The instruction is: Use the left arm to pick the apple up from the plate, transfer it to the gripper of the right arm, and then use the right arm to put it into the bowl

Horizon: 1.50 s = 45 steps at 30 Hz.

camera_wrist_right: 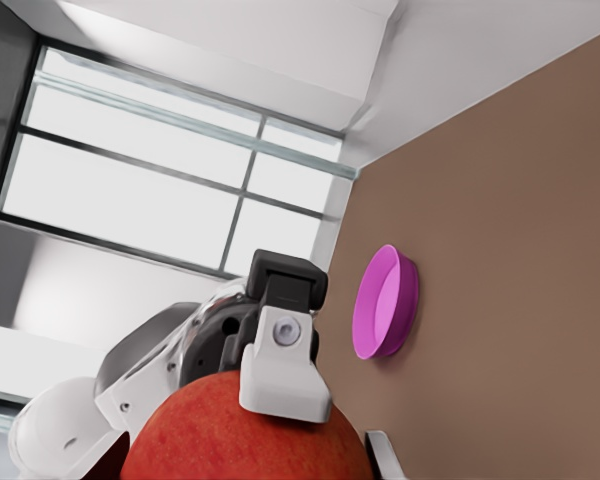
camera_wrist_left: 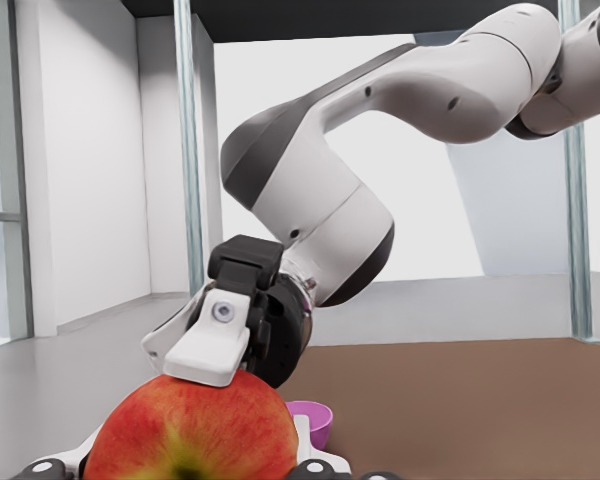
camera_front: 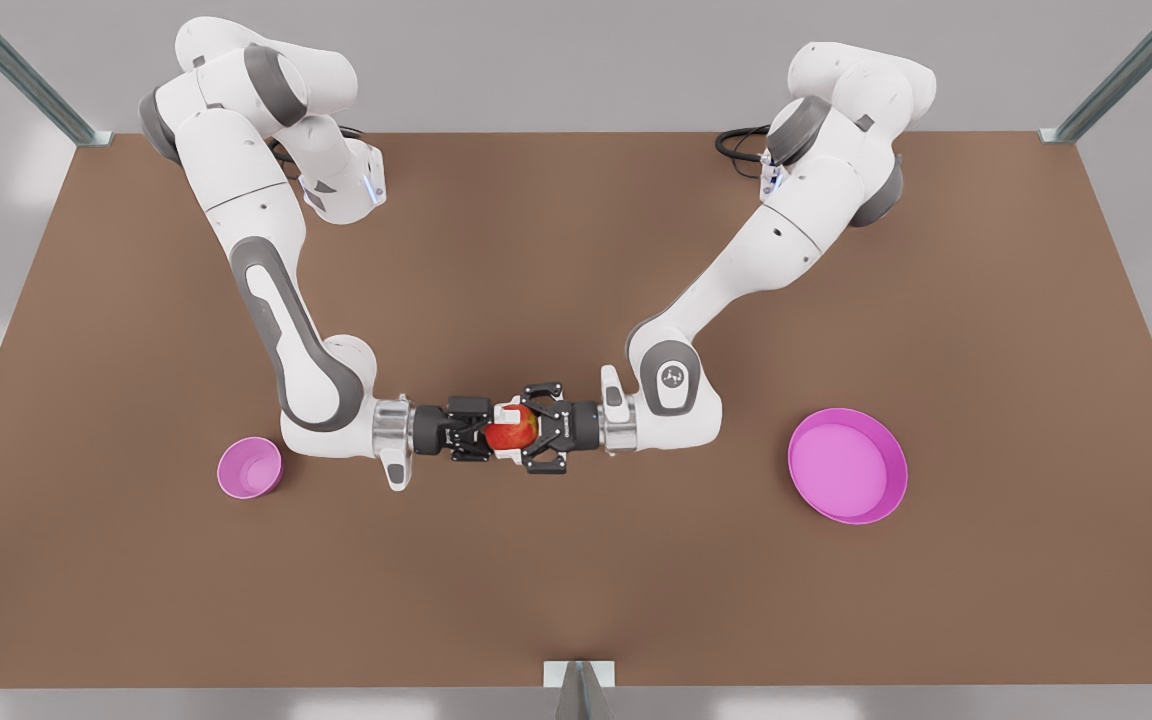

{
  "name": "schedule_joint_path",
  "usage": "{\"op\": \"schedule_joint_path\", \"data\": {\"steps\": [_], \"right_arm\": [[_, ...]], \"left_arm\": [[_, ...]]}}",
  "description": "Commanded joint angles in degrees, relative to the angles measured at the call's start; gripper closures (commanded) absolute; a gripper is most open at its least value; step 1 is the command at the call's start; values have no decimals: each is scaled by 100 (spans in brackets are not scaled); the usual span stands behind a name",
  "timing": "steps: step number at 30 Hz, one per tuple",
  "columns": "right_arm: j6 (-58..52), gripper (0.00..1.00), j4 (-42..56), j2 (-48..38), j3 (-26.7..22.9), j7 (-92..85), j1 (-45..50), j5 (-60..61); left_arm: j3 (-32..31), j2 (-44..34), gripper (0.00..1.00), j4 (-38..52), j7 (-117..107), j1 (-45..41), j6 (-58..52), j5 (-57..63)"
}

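Observation:
The red apple [camera_front: 513,436] hangs above the middle of the table, between two grippers that meet head-on. My left gripper [camera_front: 523,432] reaches in from the front view's right, its black linkage splayed wide, and is shut on the apple [camera_wrist_left: 190,435]. My right gripper [camera_front: 499,433] comes from the front view's left and is also shut on the apple [camera_wrist_right: 240,440]. Its white fingertip [camera_wrist_left: 215,345] rests on the fruit, and so does the left one's fingertip [camera_wrist_right: 280,375]. The bowl [camera_front: 249,468] stands at the front view's left and the plate [camera_front: 846,465] lies at the right, both with nothing in them.
The brown table [camera_front: 576,580] has bare room in front of and behind the grippers. Metal frame posts [camera_front: 26,75] stand at the back corners, and a small bracket [camera_front: 579,685] sits on the near edge. The bowl [camera_wrist_left: 315,415] and the plate [camera_wrist_right: 385,300] lie beyond the opposite arms.

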Motion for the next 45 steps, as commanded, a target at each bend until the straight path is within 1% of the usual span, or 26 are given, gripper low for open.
{"op": "schedule_joint_path", "data": {"steps": [1,3,9,10,11,18,21,27,28,29,30,31,32,33,34,35,36,37,38,39,40,42,43,44,45], "right_arm": [[20,12,3,-6,2,-414,3,15],[64,20,3,-6,2,-414,12,15],[73,21,3,-6,2,-414,12,15],[64,21,3,-6,2,-414,3,15],[64,21,3,-6,2,-414,3,7],[37,21,3,-6,2,-423,-15,-11],[2,21,3,-15,2,-432,-59,-37],[-15,21,-6,-15,2,-476,-146,-125],[-226,21,3,-15,-15,-432,-243,-292],[-253,21,3,-15,-24,-432,-296,-389],[-261,21,3,-15,-24,-432,-331,-415],[-489,21,20,-15,-33,-388,-454,-599],[-639,21,29,-6,-77,-362,-542,-723],[-815,21,38,-6,-77,-344,-665,-846],[-1043,21,56,-6,-77,-265,-832,-1074],[-1316,21,100,3,-86,-256,-990,-1250],[-1413,21,117,21,-95,-274,-1113,-1338],[-1658,21,187,108,-95,-283,-1271,-1478],[-1896,21,319,196,-95,-265,-1438,-1628],[-1984,21,328,231,-156,-265,-1491,-1646],[-2300,21,486,258,-358,-142,-1500,-1769],[-2870,21,784,468,-709,-89,-1500,-1865],[-3240,21,1092,679,-920,-54,-1509,-1874],[-3566,21,1250,750,-1096,42,-1509,-1874],[-3838,21,1567,908,-1272,78,-1509,-1883]], "left_arm": [[-3,-9,23,3,68,1,-19,19],[6,-9,24,3,76,1,-19,19],[24,-9,23,3,68,1,-19,19],[15,-9,6,3,59,1,-19,19],[15,0,1,3,59,1,-19,19],[-3,-9,0,-15,24,28,-37,37],[-3,-62,0,-155,33,230,-98,142],[-152,-422,0,-999,208,625,-344,160],[-345,-589,0,-1333,287,933,-371,239],[-372,-756,0,-1649,288,1196,-616,283],[-345,-1238,0,-2141,-150,1661,-836,614],[-345,-1502,0,-2203,-1415,2101,-1126,1739],[-345,-1977,0,-2177,-2962,2532,-1337,3329],[-345,-2460,0,-2028,-4422,2866,-1803,5228],[-319,-2891,0,-1966,-5239,2963,-2014,6661],[-284,-3322,0,-1861,-6417,2955,-2541,7919],[-275,-3489,0,-1571,-7130,2963,-3226,8755],[-178,-3498,0,-1220,-7718,2963,-3894,9054],[-117,-3621,0,-1035,-8159,2963,-4554,9712],[58,-3761,0,-1000,-8377,2963,-4764,10081],[454,-3990,0,-736,-10775,2963,-5143,10337],[560,-4096,0,-534,-12858,2954,-5240,10311],[830,-4455,0,-560,-13134,2833,-5258,10267],[2387,-4807,0,-902,-13125,1769,-5118,9355],[2784,-5229,0,-1630,-13186,1303,-4328,9239]]}}
